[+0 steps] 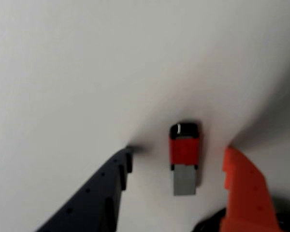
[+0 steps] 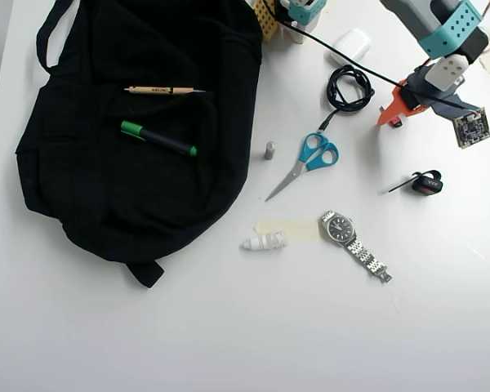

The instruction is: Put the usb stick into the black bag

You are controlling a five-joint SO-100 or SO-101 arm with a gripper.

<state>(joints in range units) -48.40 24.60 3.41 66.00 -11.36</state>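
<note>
The usb stick (image 1: pixel 184 159) has a red body, a black cap end and a silver-grey metal end. It lies on the white table between my fingers in the wrist view. My gripper (image 1: pixel 179 153) is open, with the dark finger (image 1: pixel 111 179) left of the stick and the orange finger (image 1: pixel 244 186) right of it, neither touching it. In the overhead view the gripper (image 2: pixel 396 110) is low over the table at the upper right and partly hides the stick. The black bag (image 2: pixel 147 171) lies flat at the far left, well away from the gripper.
A pencil (image 2: pixel 163 90) and a green marker (image 2: pixel 159 139) lie on the bag. Between bag and gripper are a small grey cylinder (image 2: pixel 269 150), blue scissors (image 2: pixel 310 159) and a coiled black cable (image 2: pixel 349 86). A black-and-red clip (image 2: pixel 426 183) and a watch (image 2: pixel 351 241) lie nearby.
</note>
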